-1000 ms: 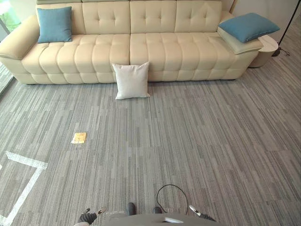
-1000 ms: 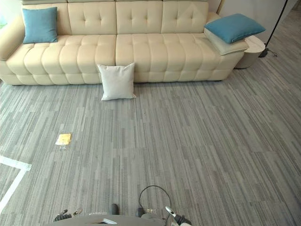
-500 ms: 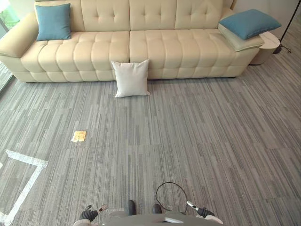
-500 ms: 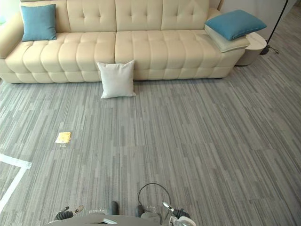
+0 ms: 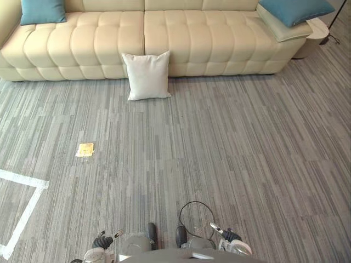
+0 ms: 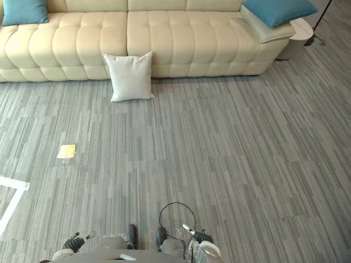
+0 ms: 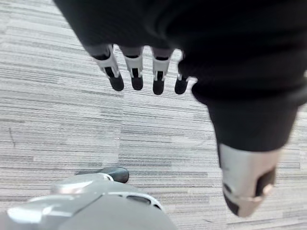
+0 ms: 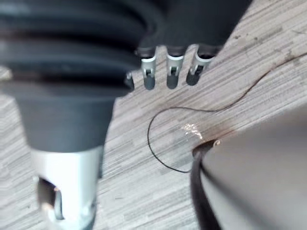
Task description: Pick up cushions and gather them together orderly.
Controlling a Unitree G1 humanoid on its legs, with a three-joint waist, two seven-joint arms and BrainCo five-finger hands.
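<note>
White cushion (image 5: 147, 75) stands on the grey carpet (image 5: 230, 142), propped vs. the front of the cream sofa (image 5: 192, 38), about at the seam btw. the two middle seats. Left teal cushion (image 5: 42, 11) sits on the seat at the sofa's left end, leaning on the back. Right teal cushion (image 5: 296, 10) lies on the cream armrest (image 5: 278, 30) at the sofa's right end, a bit askew. All well apart from the white one.

Just past the sofa's right end is a round pale side table (image 5: 316, 39). Yellow card (image 5: 85, 149) lies flat on the carpet, left of the line from robot to white cushion, near a white tape line (image 5: 24, 179) that makes a corner. Carpet runs btw. the hands and the white cushion.

Left hand (image 7: 135, 72) hangs low by the body, fingers straight and spread a little, thumb apart, holding nothing, w/ carpet under it. Right hand (image 8: 171, 72) is the same: fingers loosely straight, nothing in it, low over the carpet.

Vs. 1 s ago: the whole view has slid. The sofa now sits higher in the picture w/ its back cut by the top edge, so the camera moved, not the things. Cushions, card and tape keep their places rel. to each other. Both hands show a bit more at the bottom edge than before.
</note>
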